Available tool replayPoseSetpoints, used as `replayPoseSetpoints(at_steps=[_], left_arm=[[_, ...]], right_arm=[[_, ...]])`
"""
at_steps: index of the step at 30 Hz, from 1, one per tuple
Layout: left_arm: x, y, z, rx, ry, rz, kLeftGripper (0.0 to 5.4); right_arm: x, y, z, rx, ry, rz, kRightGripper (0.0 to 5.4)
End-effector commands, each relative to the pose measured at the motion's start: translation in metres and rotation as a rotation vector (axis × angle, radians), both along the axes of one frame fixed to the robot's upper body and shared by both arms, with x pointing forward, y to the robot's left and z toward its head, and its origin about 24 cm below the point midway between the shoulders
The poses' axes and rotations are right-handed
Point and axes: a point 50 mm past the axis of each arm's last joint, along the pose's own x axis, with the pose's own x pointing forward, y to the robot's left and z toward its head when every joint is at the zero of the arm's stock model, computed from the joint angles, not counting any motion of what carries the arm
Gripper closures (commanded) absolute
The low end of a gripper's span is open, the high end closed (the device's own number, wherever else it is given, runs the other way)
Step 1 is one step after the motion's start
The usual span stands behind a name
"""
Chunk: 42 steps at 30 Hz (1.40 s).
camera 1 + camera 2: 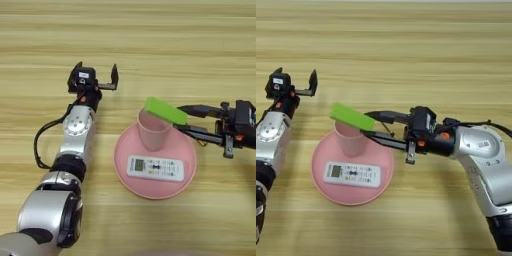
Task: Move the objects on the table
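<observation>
Holding the green block [352,116] by its 3 o'clock end, the right claw [372,125] reaches in from the 3 o'clock side, its two black fingers closed to a narrow wedge on the block. The block lies tilted over the rim of the pink cup [352,139]; whether it rests on the rim or hangs just above it cannot be told.

Status of the task, as a judgement:
- The cup stands upright on the pink plate [383,176], at the plate's 12 o'clock part, with the white remote control [351,174] lying flat at 6 o'clock of it.
- The block looks to be mid-transfer, apparently away from the cup; it is not yet released.
- No screwdriver can be identified. A thin dark line shows between the right claw's fingers, but what it is cannot be made out.

The left claw [95,76] is parked at 10 o'clock of the plate, well apart from it, fingers spread wide and holding nothing.

Hidden or cut off: the inside of the cup cannot be seen, the right arm runs off the 3 o'clock edge in the left eye view, and the worktop [150,40] shows nothing else
</observation>
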Motion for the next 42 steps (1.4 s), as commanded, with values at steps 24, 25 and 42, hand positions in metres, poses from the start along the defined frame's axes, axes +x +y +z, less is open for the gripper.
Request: replayPoseSetpoints(at_steps=[24,25,42], left_arm=[[0.003,-0.003,0.004,0.013,-0.012,-0.006,0.0],[0.003,-0.003,0.004,0.014,-0.012,-0.006,0.0],[0.004,-0.004,0.004,0.011,-0.009,-0.007,0.0]], right_arm=[[0.007,-0.011,-0.059,-0.34,0.151,0.003,4.0],[0.008,-0.011,-0.061,-0.344,0.151,0.002,4.0],[0.027,-0.008,-0.081,-0.425,0.134,-0.111,4.0]])
